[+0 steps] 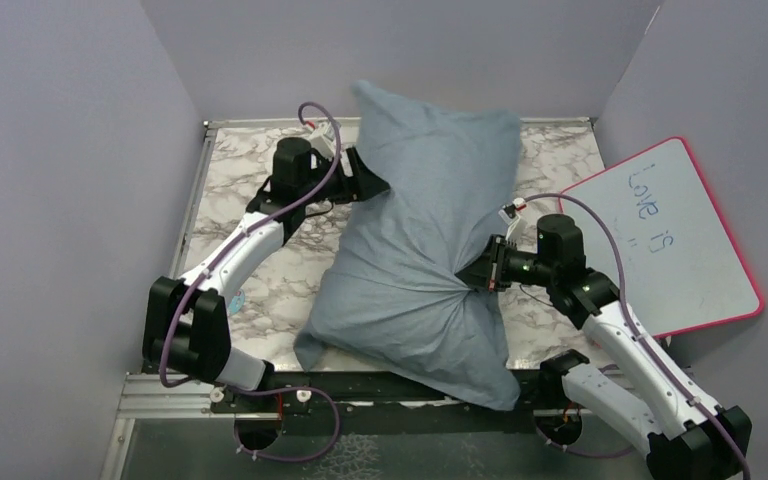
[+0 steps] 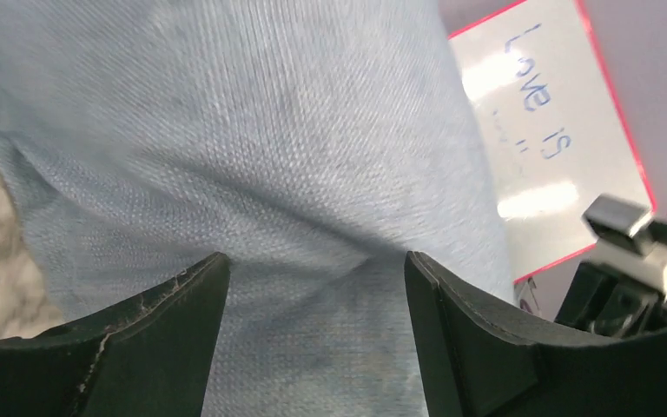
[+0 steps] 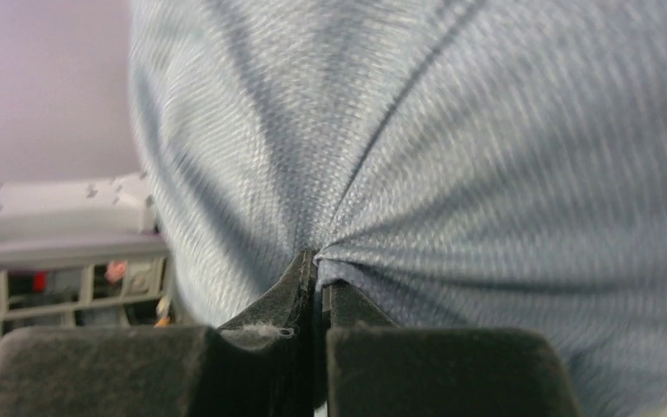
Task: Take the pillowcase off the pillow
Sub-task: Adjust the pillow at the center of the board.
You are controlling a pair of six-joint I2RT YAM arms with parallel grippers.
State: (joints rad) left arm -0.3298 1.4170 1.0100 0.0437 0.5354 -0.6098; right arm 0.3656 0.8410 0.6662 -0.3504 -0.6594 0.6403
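The grey-blue pillowcase (image 1: 430,230) lies stuffed and plump across the middle of the marble table. The white pillow is hidden inside it. My right gripper (image 1: 472,275) is shut on a pinch of the pillowcase at its right edge, and creases fan out from the pinch; in the right wrist view the gripper (image 3: 320,265) is closed on the cloth (image 3: 486,156). My left gripper (image 1: 368,185) is open against the pillowcase's upper left side. In the left wrist view this gripper (image 2: 313,287) stands wide apart with the cloth (image 2: 252,139) bulging between its fingers.
A pink-rimmed whiteboard (image 1: 665,240) with blue writing leans at the right of the table and also shows in the left wrist view (image 2: 538,130). Lilac walls close in the left, back and right. A metal rail (image 1: 360,395) runs along the near edge.
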